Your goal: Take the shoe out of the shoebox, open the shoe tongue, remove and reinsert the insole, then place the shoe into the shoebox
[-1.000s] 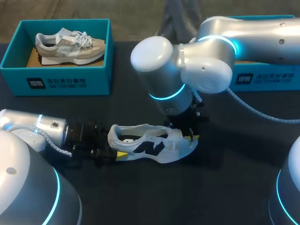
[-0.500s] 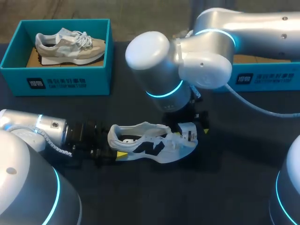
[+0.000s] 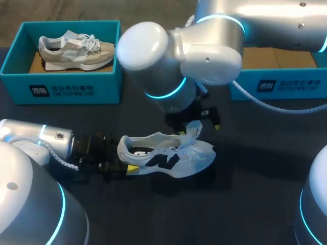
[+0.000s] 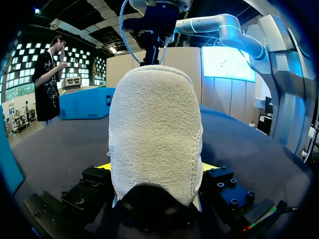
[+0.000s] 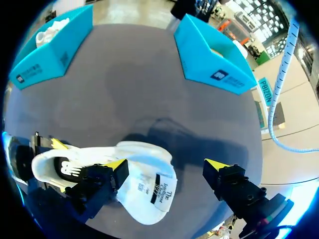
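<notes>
Shoe: the white shoe (image 3: 166, 155) with a dark side mark lies on its sole on the table (image 3: 255, 173), about midway along it and nearer the front edge than the far one. Its heel points toward the table's left edge and its toe toward the right edge.
Tongue: the tongue (image 3: 193, 131) is lifted up off the opening. In the right wrist view its printed label faces up between the fingers.
Heel: in the left wrist view the fuzzy heel (image 4: 154, 129) stands upright and fills the space ahead of the gripper.
Left gripper: the left gripper (image 4: 157, 167) lies low on the table and grasps the shoe at the heel, with 1 yellow tip pressed to each side.
Right gripper: the right gripper (image 5: 167, 164) hangs over the front half of the shoe, released. Its 2 fingers are spread wide; 1 is over the shoe's side and the other is over bare table past the toe.
Right arm: it comes in from the far right corner and crosses above the shoe.
Far-right shoebox: the teal far-right shoebox (image 3: 278, 84) sits by the far edge, well apart from the shoe, with brown lining showing inside.
Far-left shoebox: the teal far-left shoebox (image 3: 66, 87) sits at the far left corner.
Second shoe: 1 beige and grey second shoe (image 3: 76, 48) lies inside the far-left shoebox.
</notes>
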